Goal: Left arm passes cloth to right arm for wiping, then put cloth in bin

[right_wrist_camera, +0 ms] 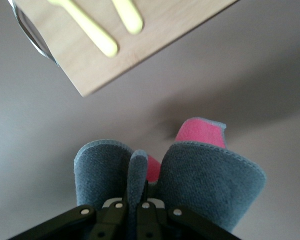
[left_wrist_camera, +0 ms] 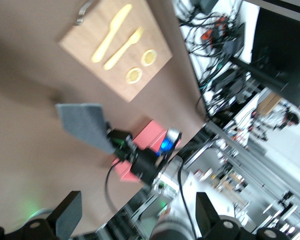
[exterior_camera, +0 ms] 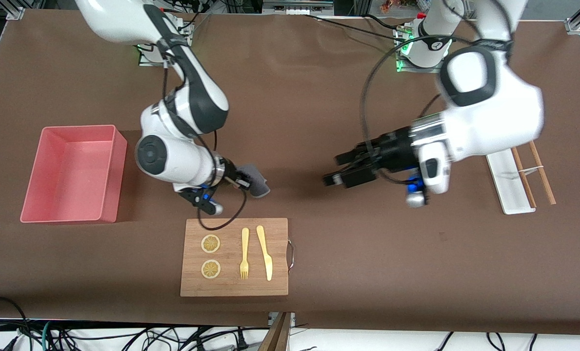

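My right gripper point(exterior_camera: 241, 181) is shut on the dark grey cloth point(exterior_camera: 256, 180) and holds it well above the table, over the spot beside the wooden board's point(exterior_camera: 234, 257) edge farthest from the front camera. In the right wrist view the cloth point(right_wrist_camera: 210, 175) is folded and pinched between the fingers of the right gripper point(right_wrist_camera: 136, 189), and its pink underside shows. My left gripper point(exterior_camera: 336, 169) is open and empty, over the bare table toward the left arm's end, pointing at the cloth. The left wrist view shows the left gripper point(left_wrist_camera: 137, 212) with its jaws wide apart and the cloth point(left_wrist_camera: 85, 125) farther off. The pink bin point(exterior_camera: 72, 173) stands at the right arm's end.
The wooden board carries two lemon slices point(exterior_camera: 210, 243), a yellow fork point(exterior_camera: 244, 253) and a yellow knife point(exterior_camera: 265, 252). A white oblong board with two wooden legs lies at the left arm's end.
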You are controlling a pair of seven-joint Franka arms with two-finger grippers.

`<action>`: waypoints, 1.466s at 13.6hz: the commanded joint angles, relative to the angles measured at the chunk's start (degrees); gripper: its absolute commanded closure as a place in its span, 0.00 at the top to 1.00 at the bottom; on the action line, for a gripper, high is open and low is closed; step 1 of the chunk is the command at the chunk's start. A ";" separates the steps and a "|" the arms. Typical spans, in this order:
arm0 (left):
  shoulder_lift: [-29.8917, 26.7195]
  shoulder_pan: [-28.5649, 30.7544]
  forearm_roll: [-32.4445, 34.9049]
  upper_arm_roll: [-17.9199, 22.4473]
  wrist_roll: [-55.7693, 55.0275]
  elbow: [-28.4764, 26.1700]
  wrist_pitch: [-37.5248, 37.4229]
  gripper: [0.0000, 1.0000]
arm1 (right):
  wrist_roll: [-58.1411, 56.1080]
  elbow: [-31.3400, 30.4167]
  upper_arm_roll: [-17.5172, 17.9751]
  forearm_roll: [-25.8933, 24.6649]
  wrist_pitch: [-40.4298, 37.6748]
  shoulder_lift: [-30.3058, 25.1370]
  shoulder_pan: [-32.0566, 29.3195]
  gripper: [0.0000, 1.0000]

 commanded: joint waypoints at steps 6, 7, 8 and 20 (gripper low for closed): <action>-12.93 16.40 31.51 -1.02 19.84 -9.90 -24.08 1.00 | 7.83 0.31 -0.30 -1.78 10.78 6.91 13.05 0.00; -14.16 16.68 36.16 -0.93 23.19 -11.49 -23.91 1.00 | 7.31 0.22 -0.30 -2.04 10.43 7.53 13.06 0.00; -15.48 16.77 42.56 -1.10 24.70 -12.55 -23.47 1.00 | 6.52 -0.22 -0.38 -2.48 10.08 8.06 13.06 0.00; -23.15 16.59 64.60 -5.94 27.35 -24.35 -9.93 1.00 | -23.25 -4.79 -14.16 -7.14 -9.59 6.31 7.43 0.00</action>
